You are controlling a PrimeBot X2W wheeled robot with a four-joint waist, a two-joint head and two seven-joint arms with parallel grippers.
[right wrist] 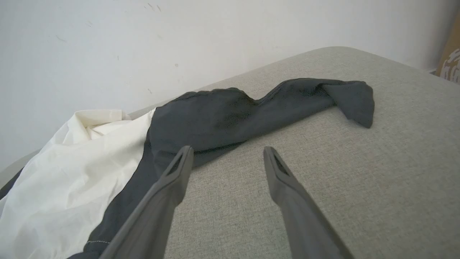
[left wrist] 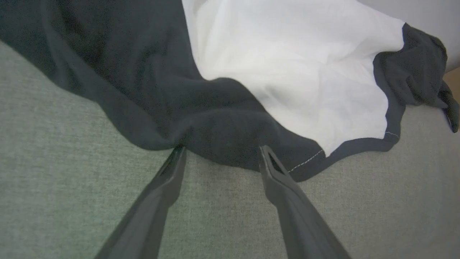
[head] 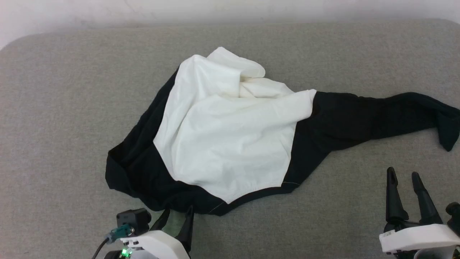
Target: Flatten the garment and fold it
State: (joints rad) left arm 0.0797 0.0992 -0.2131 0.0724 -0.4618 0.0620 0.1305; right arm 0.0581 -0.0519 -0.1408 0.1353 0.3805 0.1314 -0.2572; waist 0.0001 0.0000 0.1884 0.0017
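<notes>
Left gripper (head: 178,209), right gripper (head: 403,172), both agape.

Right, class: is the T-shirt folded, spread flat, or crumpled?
Crumpled. The garment lies bunched, white panel creased and heaped at the top, one black sleeve trailing sideways.

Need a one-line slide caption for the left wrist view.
Open left gripper poised at the black near edge of the crumpled garment on the grey cushion.

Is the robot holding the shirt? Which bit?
Nothing is held. The left end effector is open with its tips at the shirt's black near edge; the right end effector is open, apart from it.
</notes>
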